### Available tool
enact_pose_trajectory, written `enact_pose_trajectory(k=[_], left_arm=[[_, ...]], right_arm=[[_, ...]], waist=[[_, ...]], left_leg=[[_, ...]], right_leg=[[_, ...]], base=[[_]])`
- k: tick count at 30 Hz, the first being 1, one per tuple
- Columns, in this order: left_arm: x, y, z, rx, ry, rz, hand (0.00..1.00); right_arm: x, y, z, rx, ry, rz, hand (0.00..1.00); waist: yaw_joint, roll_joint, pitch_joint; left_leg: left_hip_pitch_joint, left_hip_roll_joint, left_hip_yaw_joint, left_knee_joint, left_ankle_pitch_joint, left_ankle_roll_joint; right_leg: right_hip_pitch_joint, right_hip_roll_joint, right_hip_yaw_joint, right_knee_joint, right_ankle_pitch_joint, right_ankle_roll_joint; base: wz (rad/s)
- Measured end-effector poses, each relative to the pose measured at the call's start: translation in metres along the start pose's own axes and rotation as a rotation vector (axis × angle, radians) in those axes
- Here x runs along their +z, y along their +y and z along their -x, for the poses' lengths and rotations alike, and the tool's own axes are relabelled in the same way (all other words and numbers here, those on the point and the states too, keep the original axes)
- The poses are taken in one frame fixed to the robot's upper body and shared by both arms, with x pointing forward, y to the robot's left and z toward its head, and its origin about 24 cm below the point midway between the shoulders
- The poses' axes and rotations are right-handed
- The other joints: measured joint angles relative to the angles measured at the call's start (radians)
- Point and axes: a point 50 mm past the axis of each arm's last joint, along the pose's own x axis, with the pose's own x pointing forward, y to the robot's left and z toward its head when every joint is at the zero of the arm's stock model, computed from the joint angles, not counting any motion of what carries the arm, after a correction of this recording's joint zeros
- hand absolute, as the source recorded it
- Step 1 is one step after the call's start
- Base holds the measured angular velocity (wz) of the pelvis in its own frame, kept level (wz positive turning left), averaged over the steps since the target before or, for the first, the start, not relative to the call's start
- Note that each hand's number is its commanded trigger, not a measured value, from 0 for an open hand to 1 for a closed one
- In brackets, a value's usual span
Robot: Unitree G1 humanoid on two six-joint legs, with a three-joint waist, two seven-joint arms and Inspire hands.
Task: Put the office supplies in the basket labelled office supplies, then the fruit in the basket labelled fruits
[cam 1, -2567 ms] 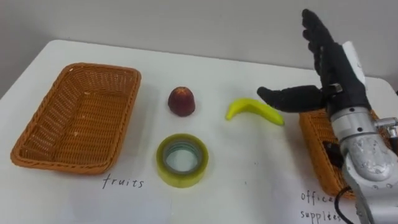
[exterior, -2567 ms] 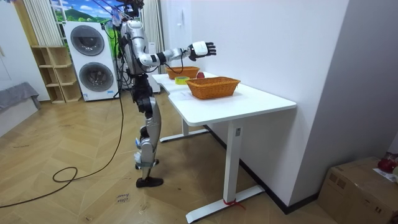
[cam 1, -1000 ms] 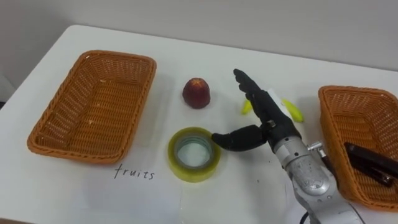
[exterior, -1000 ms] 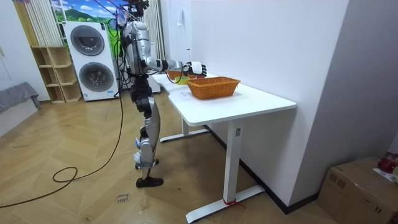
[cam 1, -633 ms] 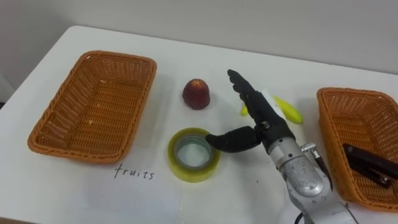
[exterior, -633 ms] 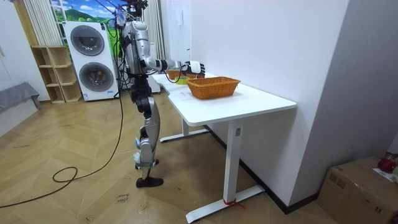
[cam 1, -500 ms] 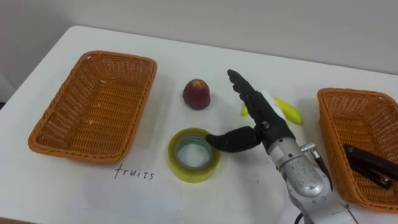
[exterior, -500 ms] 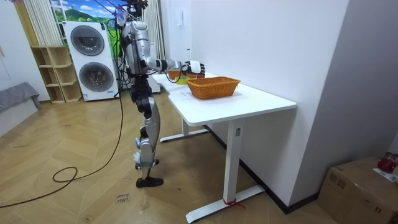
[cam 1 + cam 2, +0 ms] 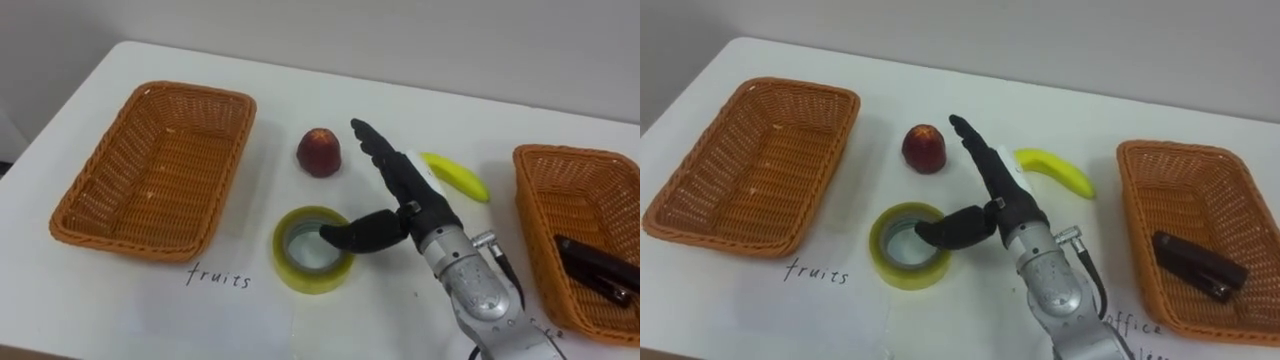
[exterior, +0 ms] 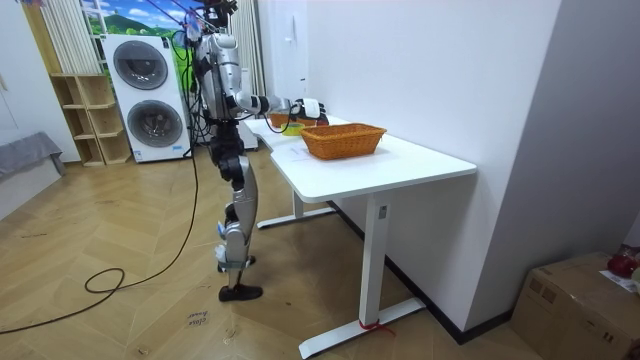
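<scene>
Left eye view: yellow tape roll [image 9: 305, 279]

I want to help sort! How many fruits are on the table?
2. A red fruit sits behind the tape, and a banana lies just right of the robot hand. None looks hidden.
</scene>
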Motion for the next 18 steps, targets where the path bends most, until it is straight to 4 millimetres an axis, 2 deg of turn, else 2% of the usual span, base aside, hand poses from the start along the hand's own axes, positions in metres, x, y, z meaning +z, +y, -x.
enact_pose_trajectory(k=[9,18], left_arm=[[0.001,0.0,0.0,-0.008,-0.003,0.001,0.0],[-0.002,0.0,0.001,0.002,-0.001,0.001,0.0]], right_arm=[[-0.005,0.005,0.001,0.037,0.02,0.07,0.0],[-0.026,0.008,0.002,0.048,0.11,0.089,0.0]], waist=[[0.021,0.003,0.0017],[0.023,0.001,0.0013]], left_leg=[[0.0,0.0,0.0,0.001,0.0,0.0],[0.0,0.0,0.002,0.002,0.0,0.0]], right_leg=[[0.0,0.0,-0.002,0.0,0.0,0.0],[-0.001,0.0,-0.003,0.0,0.0,0.0]], base=[[0.0],[0.0]])
